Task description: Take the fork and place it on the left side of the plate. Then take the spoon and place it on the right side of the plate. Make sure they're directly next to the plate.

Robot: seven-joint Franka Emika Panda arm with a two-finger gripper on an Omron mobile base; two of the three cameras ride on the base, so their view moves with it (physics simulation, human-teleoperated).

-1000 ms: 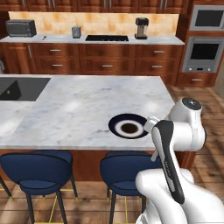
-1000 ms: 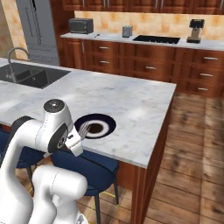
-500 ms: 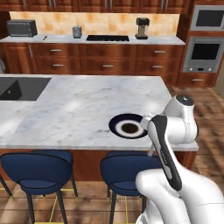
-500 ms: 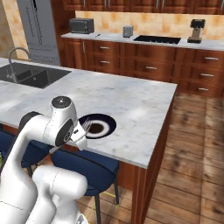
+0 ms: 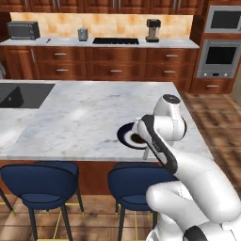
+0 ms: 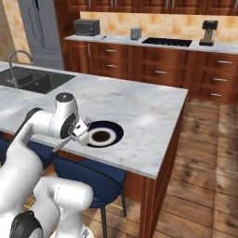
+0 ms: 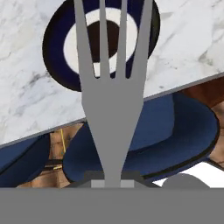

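One fork is held by the fingers, which are closed tight on its slim handle. In the hand view the four tines are pointed up to 12 o'clock, across the plate. In the right base view the fork is seen in the air, above the near edge of the tabletop, at about 9 o'clock from the plate. Its tines are tipped up toward 1 o'clock.

The fork looks light, hard and stiff, so it is not likely to bend. Its metal looks smooth, so it may be slippery and could turn in the grip. A hold high on the handle, as it is now, lets the long handle end swing, so it is best moved slowly and laid down flat. The plate looks like it could chip, so it should not be bumped. Blue stools are seen below the tabletop edge.
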